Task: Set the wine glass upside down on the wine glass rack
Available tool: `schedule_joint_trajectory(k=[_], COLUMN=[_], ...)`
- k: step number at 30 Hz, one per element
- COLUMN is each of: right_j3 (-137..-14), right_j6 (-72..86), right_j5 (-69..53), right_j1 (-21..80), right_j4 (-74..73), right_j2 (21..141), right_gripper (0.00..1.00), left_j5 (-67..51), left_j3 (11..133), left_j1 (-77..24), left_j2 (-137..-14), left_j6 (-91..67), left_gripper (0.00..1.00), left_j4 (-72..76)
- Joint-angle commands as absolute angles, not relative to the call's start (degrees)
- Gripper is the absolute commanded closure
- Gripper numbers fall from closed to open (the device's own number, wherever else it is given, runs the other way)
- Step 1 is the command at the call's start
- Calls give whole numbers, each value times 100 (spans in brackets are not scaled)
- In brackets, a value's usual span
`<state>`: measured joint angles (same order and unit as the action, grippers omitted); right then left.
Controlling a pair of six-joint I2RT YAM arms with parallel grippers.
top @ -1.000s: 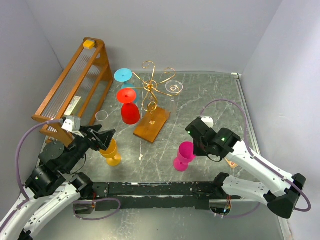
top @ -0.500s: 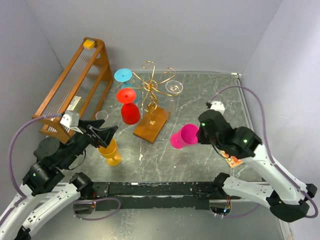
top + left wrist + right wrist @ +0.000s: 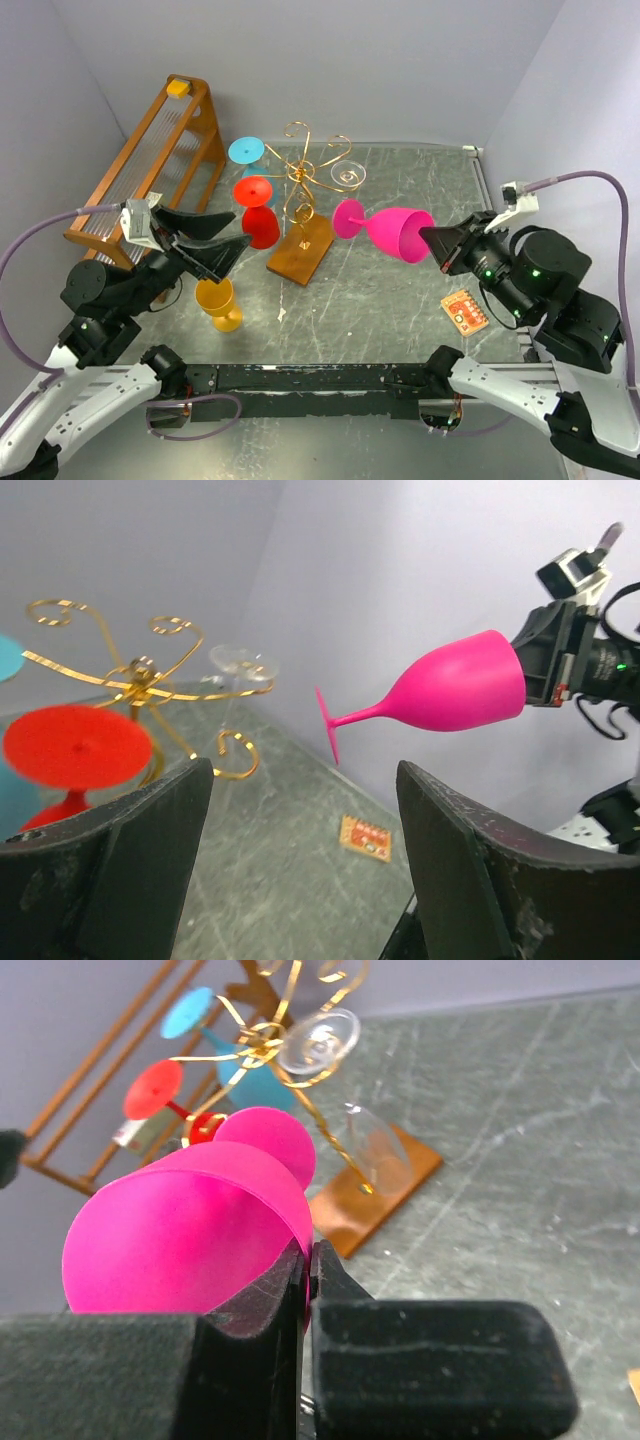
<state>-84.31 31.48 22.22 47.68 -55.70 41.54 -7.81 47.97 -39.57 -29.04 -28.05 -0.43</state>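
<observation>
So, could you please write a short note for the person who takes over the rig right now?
Left gripper: open, empty, near the upright yellow glass.
Right gripper: shut on the rim of the pink wine glass, held sideways in the air, foot toward the wine glass rack.
Done: red glass, blue glass and clear glass hang upside down on the rack.
Left to do: turn the pink glass bowl-down and hang it on a free arm.

Illumination is bright, even and diffuse. Shadows on the desk [image 3: 400,290] are faint and soft-edged; its surface shows mild sheen. Background detail in the wrist views is slightly soft.
</observation>
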Motion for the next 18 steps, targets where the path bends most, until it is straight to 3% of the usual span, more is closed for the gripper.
schedule_joint_trajectory(k=[1,11,18], right_j3=[-8419,-6847,-6531], right_j6=[2708,2954,3095], right_j5=[1411,503,406], right_j1=[4768,4767,4764], right_j4=[-4460,-610,1024], right_j2=[3958,4015,4609], right_gripper=[100,100,100], left_j5=[-1357,-593,-313], left_j3=[4938,5251,5100], left_j1=[-3929,-3927,-3926], left_j2=[-3162,-3504,-3507], left_j6=[-3198,-4475,-5259], left_gripper=[13,11,11], left_j4=[1270,1560,1584])
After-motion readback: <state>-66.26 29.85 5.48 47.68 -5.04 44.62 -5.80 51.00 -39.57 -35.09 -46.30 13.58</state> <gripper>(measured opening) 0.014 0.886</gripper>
